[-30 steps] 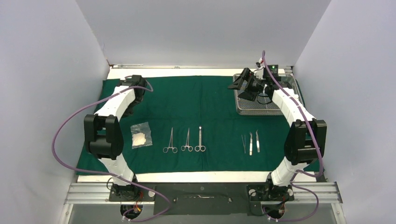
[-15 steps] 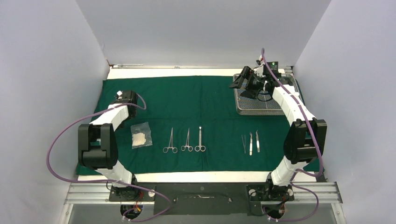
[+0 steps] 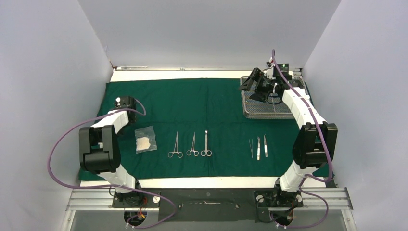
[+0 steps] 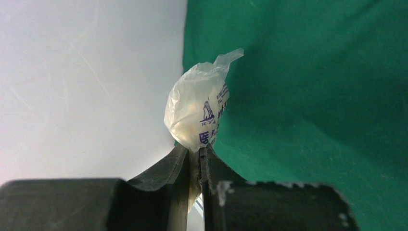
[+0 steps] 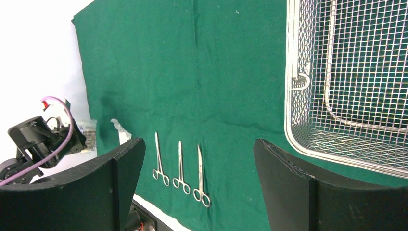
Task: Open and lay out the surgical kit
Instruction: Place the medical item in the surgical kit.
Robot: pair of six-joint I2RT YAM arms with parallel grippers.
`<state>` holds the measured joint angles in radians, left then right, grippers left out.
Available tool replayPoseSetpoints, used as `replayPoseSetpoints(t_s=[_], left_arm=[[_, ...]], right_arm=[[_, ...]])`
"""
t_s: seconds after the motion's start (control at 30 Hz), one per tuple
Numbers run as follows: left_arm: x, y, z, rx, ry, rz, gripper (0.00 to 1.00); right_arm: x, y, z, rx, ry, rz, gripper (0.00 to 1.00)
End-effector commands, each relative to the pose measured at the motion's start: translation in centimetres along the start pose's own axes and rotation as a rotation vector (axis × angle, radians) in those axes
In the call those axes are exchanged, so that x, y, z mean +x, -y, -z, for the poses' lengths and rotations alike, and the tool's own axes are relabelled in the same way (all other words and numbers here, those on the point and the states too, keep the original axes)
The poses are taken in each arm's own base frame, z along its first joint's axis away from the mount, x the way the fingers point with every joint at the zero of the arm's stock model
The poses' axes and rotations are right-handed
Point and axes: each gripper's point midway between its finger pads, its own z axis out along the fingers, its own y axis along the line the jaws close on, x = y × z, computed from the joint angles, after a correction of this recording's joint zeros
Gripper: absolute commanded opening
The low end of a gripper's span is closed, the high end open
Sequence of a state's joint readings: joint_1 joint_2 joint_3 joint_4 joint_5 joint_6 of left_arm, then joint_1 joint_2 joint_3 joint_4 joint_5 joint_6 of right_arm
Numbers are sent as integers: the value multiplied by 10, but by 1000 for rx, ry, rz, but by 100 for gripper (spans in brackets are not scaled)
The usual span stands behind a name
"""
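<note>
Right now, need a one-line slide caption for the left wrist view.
Left gripper shut on a clear printed plastic packet, above the edge of the green drape.

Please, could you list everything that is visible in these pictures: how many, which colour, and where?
drape: one, dark green, spread over the table.
table: one, white, under the drape.
wire-mesh tray: one, silver, far right on the drape.
ring-handled instruments: three, steel, in a row, near centre.
tweezers: three, steel, in a row, near right.
lying packet: one, clear with white content, near left on the drape.
held packet: one, clear with blue print, in the left tool.
left tool: black, shut on the held packet, at the drape's left edge.
right tool: black, open, over the tray's far end.
</note>
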<state>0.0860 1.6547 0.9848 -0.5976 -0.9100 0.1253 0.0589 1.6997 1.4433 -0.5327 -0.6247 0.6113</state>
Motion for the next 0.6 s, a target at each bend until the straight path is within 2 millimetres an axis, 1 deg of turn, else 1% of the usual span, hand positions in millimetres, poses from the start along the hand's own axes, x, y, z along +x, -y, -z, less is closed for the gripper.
replayPoseSetpoints(t_s=[0.0, 0.1, 0.17, 0.23, 0.3, 0.4, 0.5, 0.57], left_arm=[[7, 12, -2, 22, 10, 36, 9], [7, 12, -3, 19, 4, 32, 12], [6, 12, -3, 18, -5, 36, 19], [3, 12, -2, 21, -6, 46, 37], [0, 11, 1, 28, -2, 57, 49], [-8, 10, 9, 55, 24, 83, 58], [-14, 14, 21, 98, 60, 83, 74], [-17, 19, 30, 148, 73, 99, 82]], right_arm=[[-16, -2, 1, -2, 41, 9, 80], [-20, -3, 3, -3, 51, 13, 80], [-22, -3, 5, -4, 56, 11, 80], [-24, -2, 7, -6, 63, 10, 81], [-26, -3, 9, -7, 69, 10, 81], [-30, -3, 11, -9, 78, 8, 81], [-33, -2, 11, -8, 83, 7, 82], [-35, -1, 13, -4, 88, 3, 82]])
